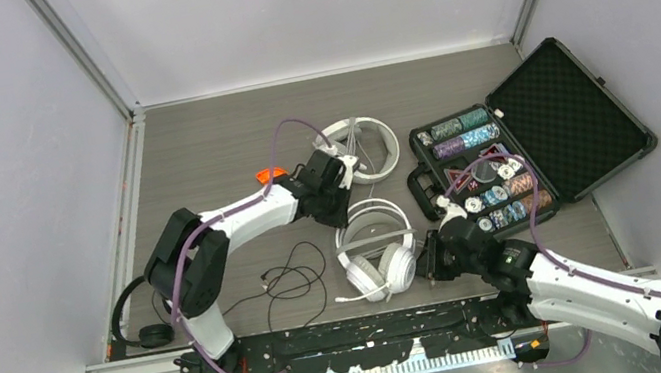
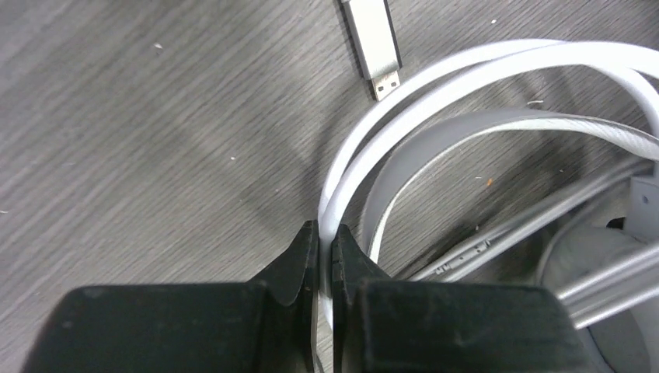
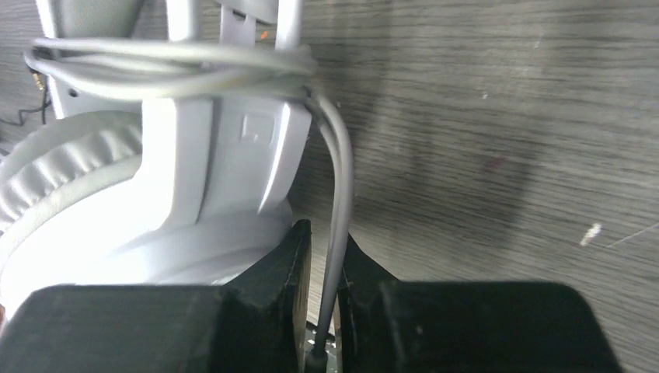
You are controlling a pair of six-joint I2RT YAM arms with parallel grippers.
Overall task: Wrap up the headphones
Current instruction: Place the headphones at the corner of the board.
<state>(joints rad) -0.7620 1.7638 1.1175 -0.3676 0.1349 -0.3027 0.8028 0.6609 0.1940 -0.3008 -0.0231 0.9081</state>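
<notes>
The left arm and right arm share one build, with glossy white link shells between bulky matte black joint housings. A thin purple cable loops loosely along each arm, arching up just behind the gripper. The left gripper and right gripper have thick matte black fingers, blocky at the back and tapering to wedge-shaped tips.

The top external camera looks steeply down from above and behind the arm bases and takes in the whole bench. Each wrist camera sits just behind its own fingers and faces along them at the wood from very close. The left fingers frame the headband of the near white headphones, and the right fingers frame the near white headphones; both patches also lie in the overhead view.
</notes>
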